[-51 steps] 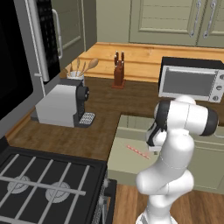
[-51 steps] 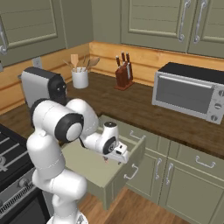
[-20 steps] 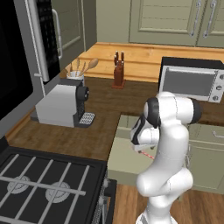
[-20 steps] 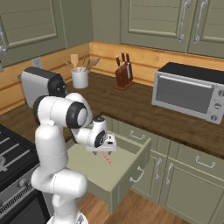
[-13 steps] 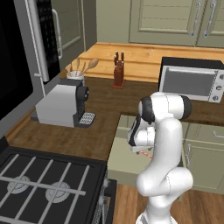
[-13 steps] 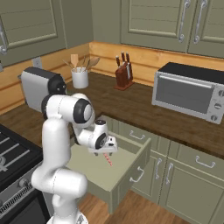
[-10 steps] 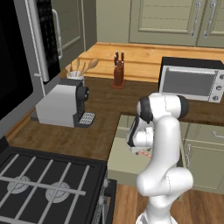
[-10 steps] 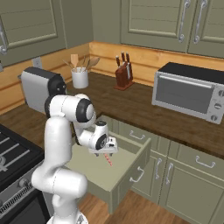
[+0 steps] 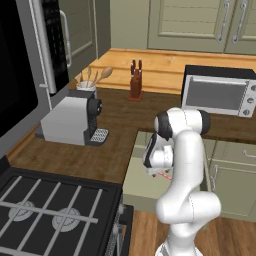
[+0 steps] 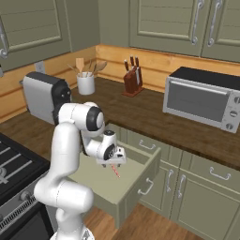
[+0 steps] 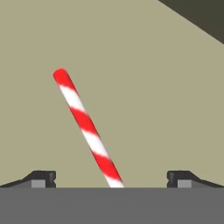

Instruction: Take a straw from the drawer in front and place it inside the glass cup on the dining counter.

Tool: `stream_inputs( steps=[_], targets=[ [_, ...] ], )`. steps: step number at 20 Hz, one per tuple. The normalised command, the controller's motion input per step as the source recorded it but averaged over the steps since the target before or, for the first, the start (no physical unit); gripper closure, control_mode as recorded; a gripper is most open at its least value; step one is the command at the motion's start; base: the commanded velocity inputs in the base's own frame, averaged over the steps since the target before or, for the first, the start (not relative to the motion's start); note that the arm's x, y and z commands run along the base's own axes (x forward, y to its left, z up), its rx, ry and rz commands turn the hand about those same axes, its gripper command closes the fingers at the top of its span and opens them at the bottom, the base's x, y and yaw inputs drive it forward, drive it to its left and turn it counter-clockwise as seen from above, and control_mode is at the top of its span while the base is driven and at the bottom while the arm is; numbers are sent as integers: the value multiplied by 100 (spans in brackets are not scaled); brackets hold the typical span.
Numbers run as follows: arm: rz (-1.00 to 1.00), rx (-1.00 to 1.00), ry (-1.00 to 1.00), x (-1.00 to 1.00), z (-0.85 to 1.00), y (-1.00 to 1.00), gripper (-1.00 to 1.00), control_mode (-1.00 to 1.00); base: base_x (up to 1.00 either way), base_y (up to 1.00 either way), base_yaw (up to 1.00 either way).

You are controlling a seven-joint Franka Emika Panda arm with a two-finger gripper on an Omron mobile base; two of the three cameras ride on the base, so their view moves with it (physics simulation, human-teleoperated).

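Note:
The pale green drawer (image 10: 137, 186) stands pulled open below the wall counter, also seen from the left base view as the drawer (image 9: 136, 176). A red-and-white striped straw (image 11: 86, 126) lies flat on the drawer floor, slanting between the two fingertips (image 11: 43, 177). My gripper (image 10: 114, 162) hangs low inside the drawer, just above the straw (image 10: 115, 172), open, holding nothing. From the left, the gripper (image 9: 154, 169) shows beside the arm, with the straw (image 9: 165, 176) peeking out beneath it. The glass cup and the dining counter are out of view.
On the dark wood counter stand a toaster oven (image 10: 202, 101), a knife block (image 10: 132, 79), a white pot of wooden spoons (image 10: 86, 82) and a coffee machine (image 9: 70, 120). A stove (image 9: 50, 220) lies left of the drawer. Cabinet doors (image 10: 220, 197) close off its right side.
The hand has come down and moved left, settling lower in the drawer over the straw. The jaws have stayed open.

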Motion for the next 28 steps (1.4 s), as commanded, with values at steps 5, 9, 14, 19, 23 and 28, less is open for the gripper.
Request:
stream_inputs(
  steps=[5,9,14,19,23,28],
  targets=[
    [0,0,0,0,-37,-1,100,-100,0,0,0],
    [0,0,0,0,-43,-6,100,-100,0,0,0],
    [0,0,0,4,-46,-11,100,-100,0,0,0],
    [0,0,0,4,-34,-17,100,-100,0,0,0],
    [0,0,0,3,-17,-27,100,-100,0,0,0],
    [0,0,0,3,-16,-27,100,-100,0,0,0]
  ],
)
